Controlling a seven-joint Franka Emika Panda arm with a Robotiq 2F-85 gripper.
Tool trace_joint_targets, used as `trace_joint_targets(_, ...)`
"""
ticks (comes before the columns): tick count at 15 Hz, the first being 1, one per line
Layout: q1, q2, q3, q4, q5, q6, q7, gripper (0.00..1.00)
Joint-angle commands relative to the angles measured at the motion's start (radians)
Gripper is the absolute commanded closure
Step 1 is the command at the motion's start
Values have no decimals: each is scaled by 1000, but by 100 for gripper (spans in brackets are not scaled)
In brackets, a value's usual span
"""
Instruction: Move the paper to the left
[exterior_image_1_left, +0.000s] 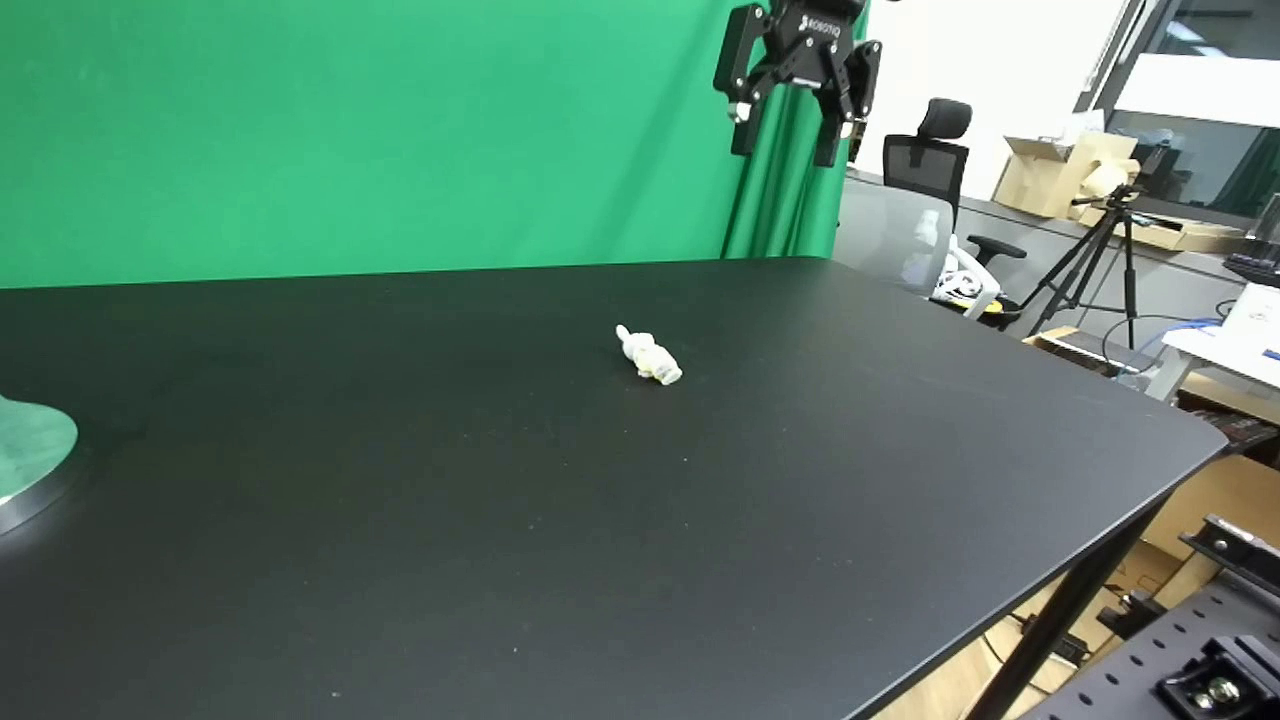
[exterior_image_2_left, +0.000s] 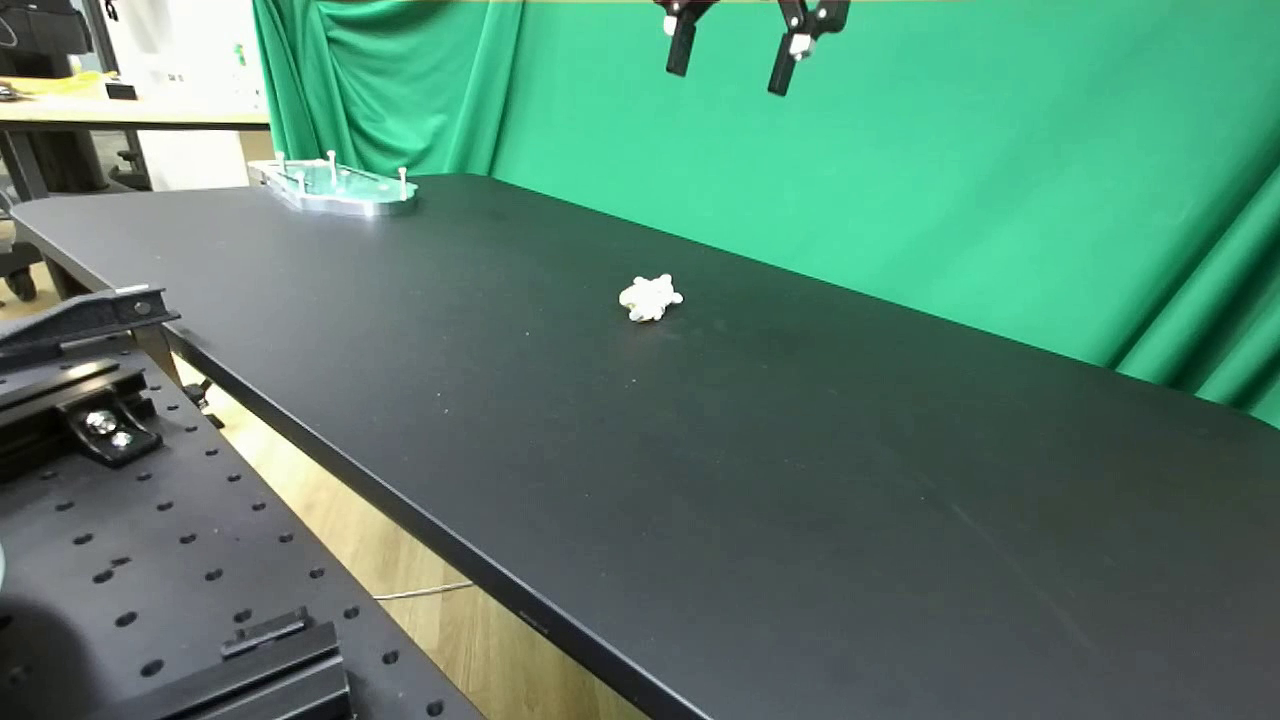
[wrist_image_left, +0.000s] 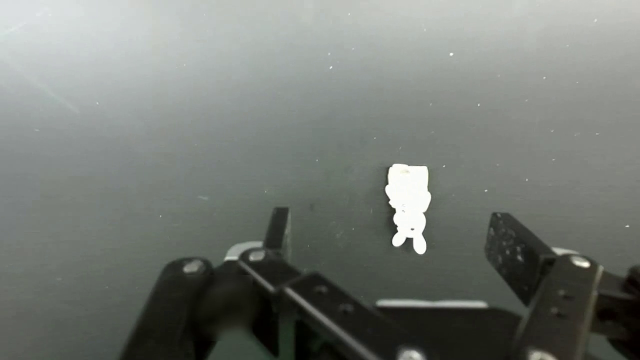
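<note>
Nearest the wrist camera, the claw hangs, jaws spread wide, gripping nothing; well below it, on the bench, lies the small white rabbit-shaped object.

In an exterior view we find a white object on the dark table; the gripper (jaws parted) hangs at its one o'clock.

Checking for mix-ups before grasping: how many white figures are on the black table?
1: the white figure lies on the black table, near mid-frame in both exterior views, lower than the open gripper. Both views crop the table, so more could be out of frame.
</note>
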Motion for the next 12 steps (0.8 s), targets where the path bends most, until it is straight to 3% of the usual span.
trace_joint_targets(1,11,187,12,146,35,25,47,0)
trace_joint_targets(6,70,315,40,211,-30,80,107,0)
trace_joint_targets(12,139,368,20,173,-155,173,210,0)
